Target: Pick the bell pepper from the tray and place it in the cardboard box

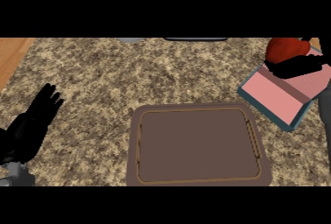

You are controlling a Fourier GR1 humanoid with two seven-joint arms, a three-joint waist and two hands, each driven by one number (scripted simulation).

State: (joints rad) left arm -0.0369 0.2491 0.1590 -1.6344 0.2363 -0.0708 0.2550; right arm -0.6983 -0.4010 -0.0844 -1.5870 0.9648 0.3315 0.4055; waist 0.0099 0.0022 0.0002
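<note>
Looking down from the head view, a speckled stone table point(97, 78) carries a brown tray point(197, 146) in the near middle; its flat inner floor is bare, ringed by a thin lighter line.

At the far right, the right hand point(294, 66) sits over the box point(284, 94), an open box with a pink inside and teal outer walls, lying at an angle near the table's right edge. The hand's black fingers are curled round the lower side of the bell pepper point(284, 48), a red, rounded thing that shows above the fingers. The pepper is at the far end of the box, well apart from the tray; whether it touches the box's floor cannot be told. A grey forearm runs along the right edge below the hand.

At the near left, the left hand point(35, 120) shows with its fingers straight, close together and pointing away, holding nothing and touching no item. A strip of wooden surface point(12, 54) shows at the far left corner.
</note>
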